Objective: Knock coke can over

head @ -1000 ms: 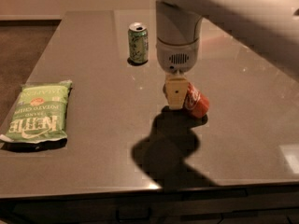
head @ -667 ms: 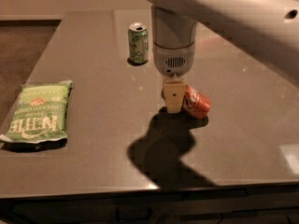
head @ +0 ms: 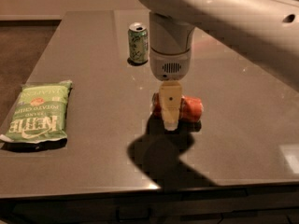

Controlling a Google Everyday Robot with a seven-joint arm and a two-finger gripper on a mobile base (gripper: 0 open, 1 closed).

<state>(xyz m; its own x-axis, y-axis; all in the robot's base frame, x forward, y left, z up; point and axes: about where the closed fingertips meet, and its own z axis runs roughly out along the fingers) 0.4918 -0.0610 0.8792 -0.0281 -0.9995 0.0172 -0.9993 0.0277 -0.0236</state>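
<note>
Dark table (head: 93,97) spans the frame. At centre the coke can (head: 190,109) lies on its side, the jaws hanging just before it; released or clenched, I cannot tell. Green can (head: 138,43) upper centre, chip bag (head: 39,112) left.

We count two cans on the one table (head: 93,73): one coke can (head: 192,108) and one green can (head: 138,43). We also count one bag of chips (head: 39,110) and one gripper (head: 171,120), which hangs directly in front of the coke can.
</note>
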